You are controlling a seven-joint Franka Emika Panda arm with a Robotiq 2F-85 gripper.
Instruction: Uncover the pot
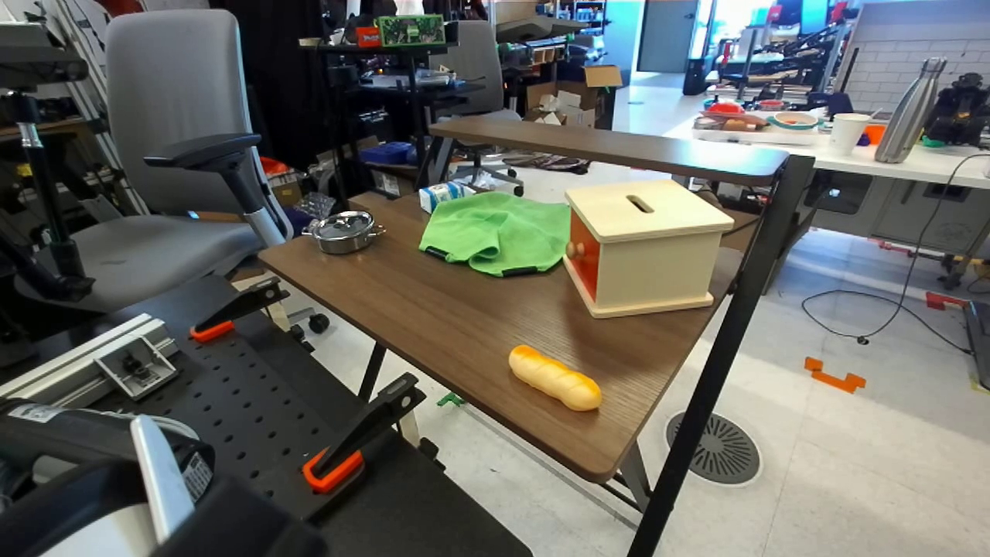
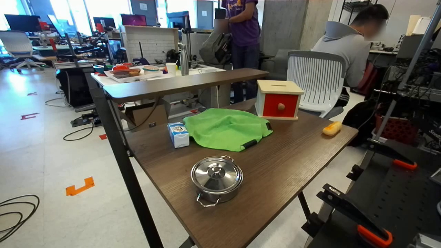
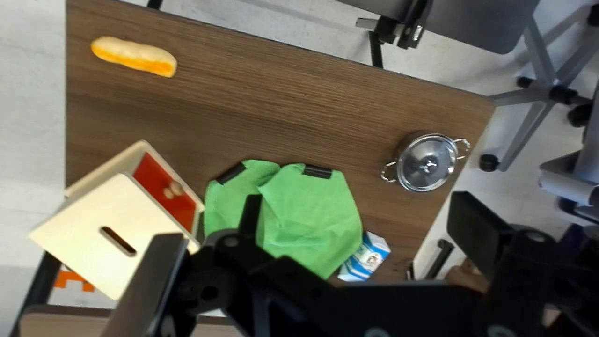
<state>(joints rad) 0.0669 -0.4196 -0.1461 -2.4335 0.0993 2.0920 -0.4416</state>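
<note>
1. While looking down through the wrist view, see the tool (image 3: 316,229) across the lower part, with its fingers (image 3: 477,229) spread far apart and holding nothing.
2. In both exterior views, find the pot (image 2: 224,197) upright on the surface (image 2: 282,165), close to a corner, with its lid (image 2: 217,174) on top and a loop handle (image 2: 208,204) at each side.
3. Note the green cloth (image 1: 495,232) between the pot and the wooden box (image 1: 653,267), lying in loose folds, with two dark strips (image 2: 250,144) along its edge.
4. See the carton (image 2: 179,135), blue and white, just beside the cloth; cannot tell whether touching.
5. On the box, make out a slot (image 1: 640,203) in the top and a red front (image 2: 270,104) bearing a round knob (image 2: 281,106).
6. Find the bread (image 1: 554,377) lying toward the opposite end of the surface from the pot.
7. Along a long side of the surface, see a raised shelf (image 1: 603,143).
8. In an exterior view, notice a standing person (image 2: 244,36) in the background.
</note>
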